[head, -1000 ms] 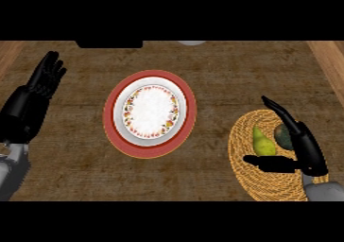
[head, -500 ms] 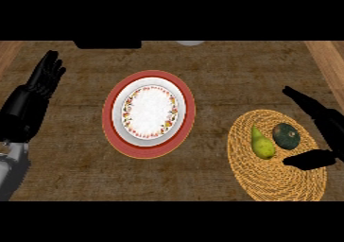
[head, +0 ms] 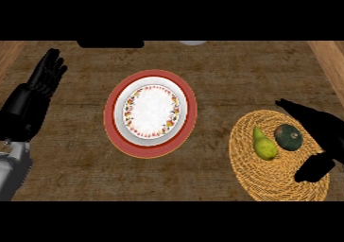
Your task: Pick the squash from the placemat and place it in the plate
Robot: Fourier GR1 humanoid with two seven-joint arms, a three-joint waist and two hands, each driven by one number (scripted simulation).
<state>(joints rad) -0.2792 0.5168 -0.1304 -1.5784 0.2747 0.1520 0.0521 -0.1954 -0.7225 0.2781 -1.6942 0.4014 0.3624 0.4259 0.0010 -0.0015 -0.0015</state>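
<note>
Squash, dark green and roundish, sits on the woven round placemat at approx 4 o'clock in the head view. It's near circular from above, so no clear long axis; cannot tell which way the stem points. Just beside it on its 9 o'clock side lies a yellow-green pear, long axis running roughly 12 to 6, narrow neck toward 12, fat end toward 6. The two look close, maybe touching; can't tell for sure.

Right robot hand comes in from the right edge at approx 3–4 o'clock, above the placemat's right part. Fingers straight, held close together, pointing toward 10 o'clock, tips above the squash, slightly to its upper left; thumb sticks out toward 7 o'clock below the squash. Hand is wide open, holding nothing, squash lies between fingers and thumb.

Table is dark brown wood grain, w/ lighter wood strips at far left and far right edges.

Plate is near centre, toward 10 o'clock from the placemat and well apart from it: red rim, white middle, ring of small colored patterns. Nothing on it.

Left robot hand shows at 9 o'clock near the left edge, fingers straight and up toward 12–1, relaxed, holding nothing; grey forearm below it at the lower left.
</note>
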